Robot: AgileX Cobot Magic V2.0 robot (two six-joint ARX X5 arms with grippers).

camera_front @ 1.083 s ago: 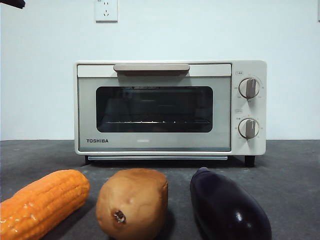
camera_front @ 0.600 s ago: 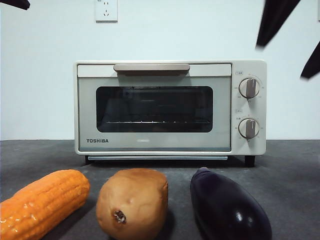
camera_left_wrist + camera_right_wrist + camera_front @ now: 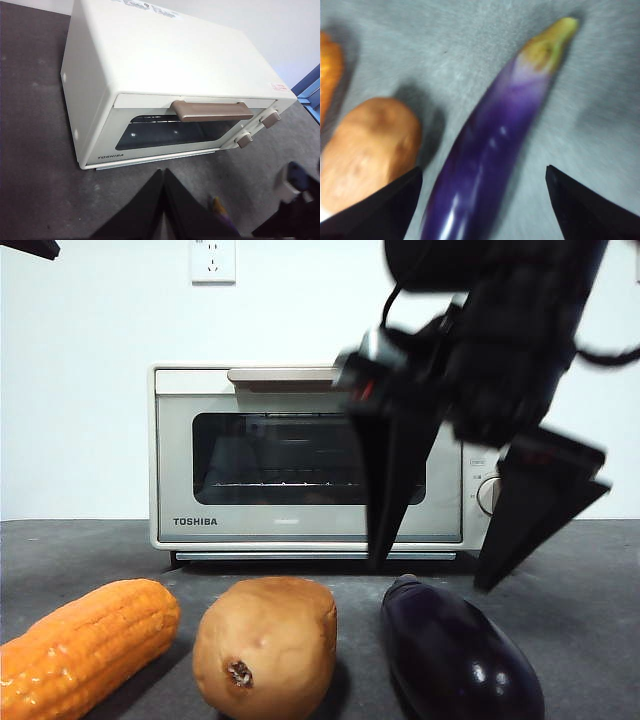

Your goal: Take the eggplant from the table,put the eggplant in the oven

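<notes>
The glossy purple eggplant (image 3: 455,655) lies on the dark grey table (image 3: 585,580) at the front right, next to the potato. My right gripper (image 3: 430,575) hangs open just above it, one jaw on each side, not touching. In the right wrist view the eggplant (image 3: 487,145) runs between the spread jaws, its yellow-green stem end far from the camera. The cream TOSHIBA oven (image 3: 300,455) stands behind with its door closed. My left gripper (image 3: 163,172) is shut and hovers high in front of the oven (image 3: 165,75); a small part of the eggplant (image 3: 220,212) shows below it.
A tan potato (image 3: 265,645) sits at the front centre, close to the eggplant's left. An orange corn cob (image 3: 85,645) lies at the front left. A wall with a socket (image 3: 212,260) stands behind the oven.
The right arm has dropped from the top right corner down in front of the oven, and its open jaws now straddle the eggplant from above. Vegetables and oven have not moved.
</notes>
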